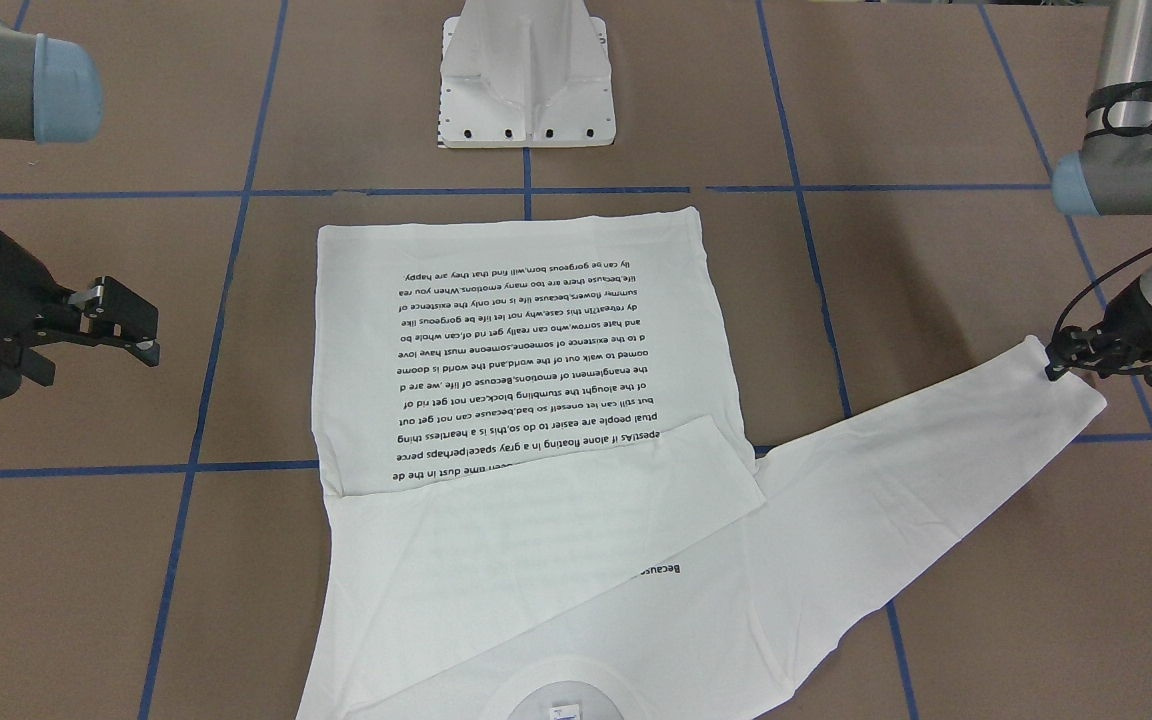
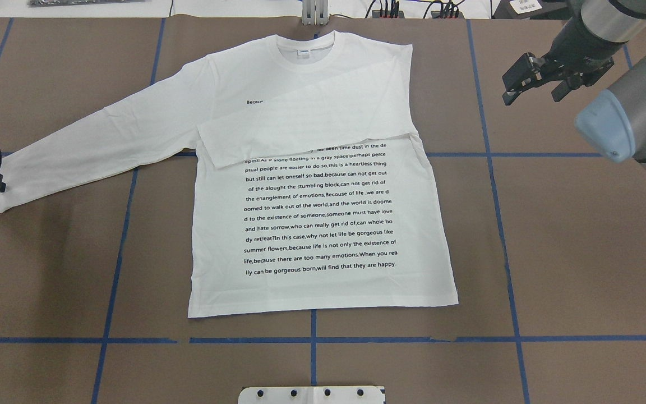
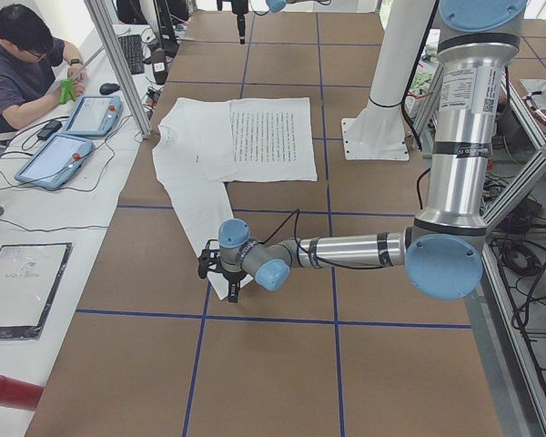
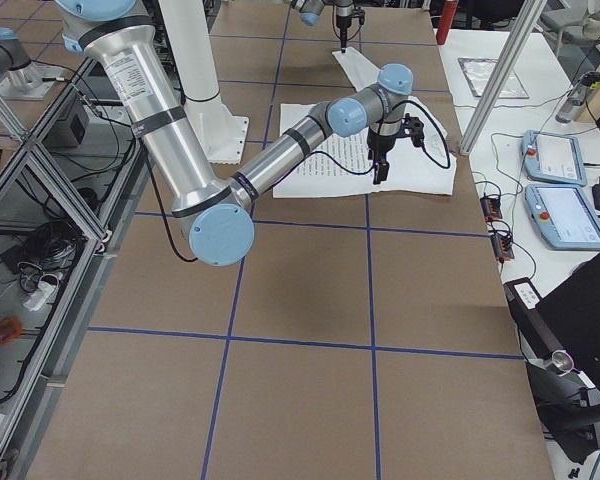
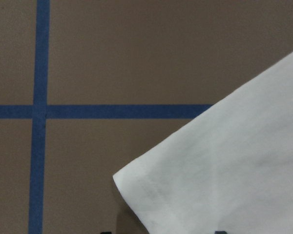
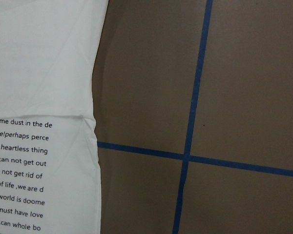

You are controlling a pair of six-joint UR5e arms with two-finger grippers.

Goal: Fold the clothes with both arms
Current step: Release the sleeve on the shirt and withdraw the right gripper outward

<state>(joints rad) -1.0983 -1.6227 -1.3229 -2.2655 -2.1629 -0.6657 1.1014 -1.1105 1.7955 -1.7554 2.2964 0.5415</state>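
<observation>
Thin white shirt (image 2: 323, 224) lies flat, print upward, one sleeve (image 2: 306, 123) folded across; left gripper (image 1: 1053, 368) spread at the outstretched cuff (image 5: 156, 190), right gripper (image 1: 139, 328) spread above blue-taped brown table (image 2: 581, 252)

The table (image 2: 581, 252) has a brown top, and blue tape (image 2: 581, 338) divides it into large squares. Beside it stands a white bench (image 3: 82, 228) with two tablets (image 3: 55, 159) and cables, where a person (image 3: 23, 68) sits.

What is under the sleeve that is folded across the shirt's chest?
The folded sleeve lies on the printed front of the shirt. It covers the upper text lines; only "Becaus" shows beside it.
</observation>
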